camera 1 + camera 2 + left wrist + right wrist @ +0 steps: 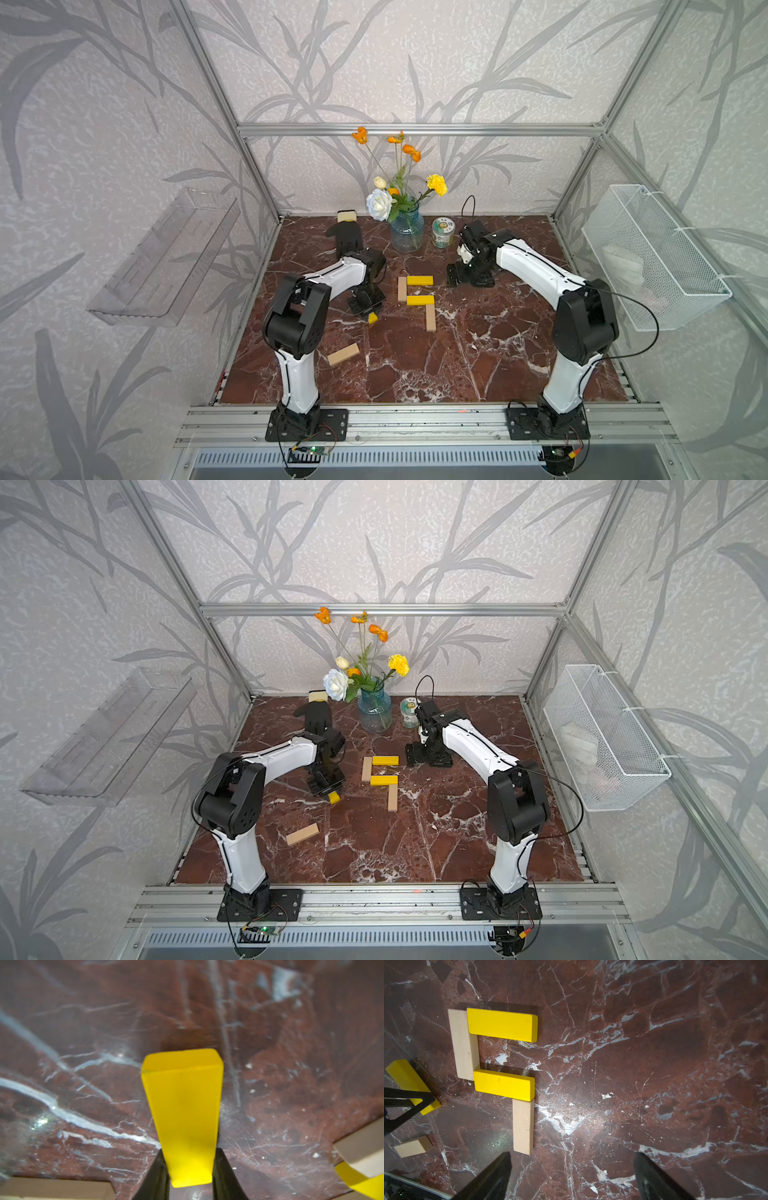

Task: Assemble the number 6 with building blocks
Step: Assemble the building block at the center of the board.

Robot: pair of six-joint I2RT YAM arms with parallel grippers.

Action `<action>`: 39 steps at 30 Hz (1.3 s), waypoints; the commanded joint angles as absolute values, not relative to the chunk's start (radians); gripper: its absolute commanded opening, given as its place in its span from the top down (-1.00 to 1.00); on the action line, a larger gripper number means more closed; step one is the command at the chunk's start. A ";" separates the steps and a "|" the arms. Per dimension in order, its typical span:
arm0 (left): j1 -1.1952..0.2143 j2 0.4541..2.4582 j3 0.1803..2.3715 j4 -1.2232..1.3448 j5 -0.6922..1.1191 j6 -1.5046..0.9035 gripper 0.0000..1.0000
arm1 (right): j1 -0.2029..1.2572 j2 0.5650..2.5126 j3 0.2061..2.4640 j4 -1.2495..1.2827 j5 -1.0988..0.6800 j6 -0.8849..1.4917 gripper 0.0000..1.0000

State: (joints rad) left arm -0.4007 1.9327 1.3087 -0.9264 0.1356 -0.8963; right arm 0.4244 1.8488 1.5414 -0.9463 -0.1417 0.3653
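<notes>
Yellow bar (182, 1115) sits clamped between the left fingers (155, 1178), which press its two long sides near one end. The rest juts past the tips, slanted up away from the tabletop (291, 1084). Its far end is clear of the marble. In a top view it (372, 318) hangs left of the number 6 (419, 300), apart from it, with bare marble between.

The right fingers (492, 1178) stand wide apart with nothing between them. In a top view they hover just right of the figure's upper end, clear of it.

The number 6 has four bars so far. A tan upright (464, 1043) forms the upper left side. The upper yellow bar (502, 1024) touches its top end and the middle yellow bar (504, 1084) its foot. A lower tan bar (523, 1126) drops from the middle bar's right end. The bottom and lower-left sides remain open.

A loose tan bar (343, 354) lies slanted toward the front left, well apart. Bare marble spreads in front of and right of the figure. A vase (407, 235) and a jar (443, 232) stand at the far edge.
</notes>
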 commanded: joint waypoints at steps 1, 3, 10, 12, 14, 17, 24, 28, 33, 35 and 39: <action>-0.433 1.947 1.358 -1.075 0.070 -0.705 0.67 | 0.423 1.809 1.545 -0.957 -0.124 0.355 -0.85; -0.457 1.943 1.363 -1.086 0.058 -0.674 0.67 | 0.423 1.796 1.529 -0.957 -0.118 0.354 -0.84; -0.544 1.921 1.320 -1.037 0.123 -0.620 0.63 | 0.423 1.751 1.474 -0.945 -0.105 0.373 -0.83; -0.567 1.937 1.314 -1.022 0.142 -0.604 0.60 | 0.423 1.744 1.467 -0.945 -0.103 0.377 -0.83; -0.572 1.959 1.317 -1.006 0.174 -0.602 0.59 | 0.423 1.736 1.464 -0.943 -0.099 0.378 -0.83; -0.584 1.970 1.332 -0.975 0.186 -0.596 0.57 | 0.423 1.725 1.459 -0.943 -0.092 0.382 -0.83; -0.594 1.993 1.339 -0.923 0.232 -0.556 0.57 | 0.423 1.713 1.428 -0.941 -0.083 0.394 -0.82; -0.597 2.010 1.351 -0.915 0.239 -0.533 0.56 | 0.423 1.677 1.410 -0.932 -0.084 0.404 -0.81; -0.597 2.036 1.375 -0.913 0.239 -0.517 0.54 | 0.423 1.666 1.402 -0.931 -0.073 0.414 -0.81; -0.599 2.043 1.380 -0.913 0.242 -0.514 0.54 | 0.423 1.663 1.401 -0.930 -0.070 0.415 -0.81; -0.600 2.050 1.383 -0.907 0.240 -0.511 0.54 | 0.423 1.655 1.393 -0.926 -0.068 0.423 -0.80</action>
